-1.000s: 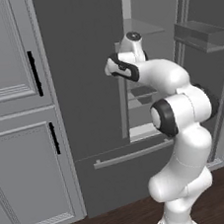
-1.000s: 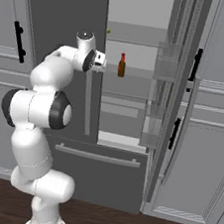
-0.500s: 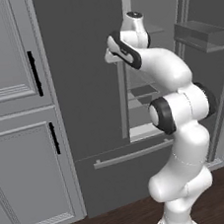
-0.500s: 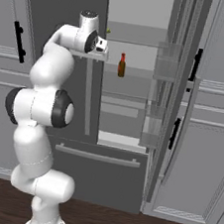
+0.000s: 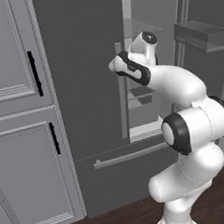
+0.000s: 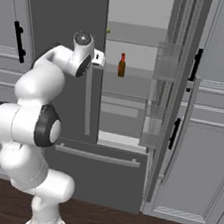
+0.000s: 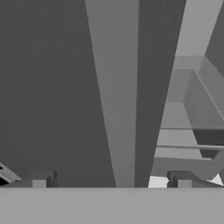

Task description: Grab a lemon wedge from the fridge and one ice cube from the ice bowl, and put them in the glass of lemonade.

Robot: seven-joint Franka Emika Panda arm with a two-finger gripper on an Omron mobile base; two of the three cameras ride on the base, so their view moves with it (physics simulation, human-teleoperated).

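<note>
The dark grey fridge (image 5: 84, 92) has its left door shut and its right door (image 6: 163, 90) swung open. A tiny yellow-green lemon wedge (image 6: 108, 31) lies on an upper shelf inside. My gripper (image 6: 99, 58) is open and hovers at the inner edge of the shut left door, level with the top of its pale bar handle (image 6: 87, 106). In the hand view the handle (image 7: 113, 109) runs straight up between my open gripper (image 7: 111, 181) fingertips, farther ahead and untouched. From the left, the gripper (image 5: 114, 64) sits by the handle (image 5: 123, 107). The ice bowl and glass of lemonade are out of view.
A small brown bottle (image 6: 121, 65) with a red cap stands on a shelf below the wedge. The open door carries clear bins (image 6: 165, 66). Light grey panelled cabinets (image 5: 15, 121) with black handles flank the fridge. Below lies the drawer with its bar (image 6: 98, 155).
The hand rose half a second ago, then came back down and a little away from the fridge. The jaws stayed open.
</note>
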